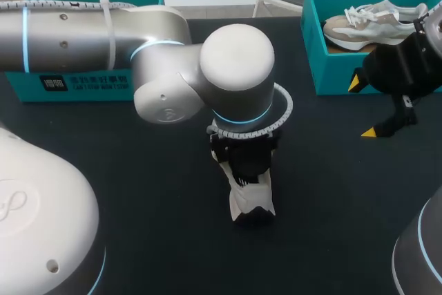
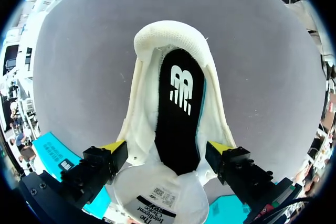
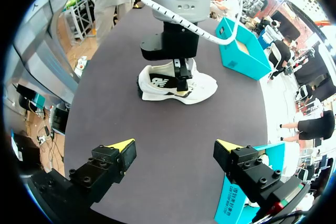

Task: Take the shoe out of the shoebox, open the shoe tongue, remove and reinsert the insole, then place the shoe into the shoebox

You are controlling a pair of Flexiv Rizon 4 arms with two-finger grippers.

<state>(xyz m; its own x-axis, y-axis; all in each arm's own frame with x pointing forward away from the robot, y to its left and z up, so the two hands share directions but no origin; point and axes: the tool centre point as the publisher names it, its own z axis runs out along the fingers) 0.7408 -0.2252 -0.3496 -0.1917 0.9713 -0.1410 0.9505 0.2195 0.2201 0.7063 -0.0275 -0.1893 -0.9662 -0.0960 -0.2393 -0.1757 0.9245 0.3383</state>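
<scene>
White mesh-and-leather sneaker (image 1: 252, 202) sits upright on its sole mid-table on the matte black tabletop (image 1: 152, 191), out of any box.

The L gripper (image 2: 165, 148) comes straight down over it. Its yellow tips straddle the midfoot, and both look pressed vs. the soft side walls, so I read it as clamped on the sneaker. Prob. that's to pin it steady and keep the mouth spread for insole work.

White padded tongue w/ printed label (image 2: 160, 195) is folded fwd toward the toe, so the opening is wide. Black foam insole w/ white logo (image 2: 178, 124) lies flat inside w/ a teal edge showing along one side. It's seated now, so the removal step looks either pending or already done; can't tell which.

The R gripper (image 3: 174, 145) hangs to the right, fingers wide apart and holding nothing, well apart from the sneaker. It's near the teal cardboard shoebox at far right (image 1: 331, 74), which holds a second beige-and-white sneaker (image 1: 373, 22).

Another teal cardboard box at far left (image 1: 83, 84) stands behind the L arm. Can't tell which box takes the sneaker back.

Textures: upper is pliable and will deform under squeeze. Rounded heel collar looks thick and cushioned. Boxes are rigid w/ straight walls.
</scene>
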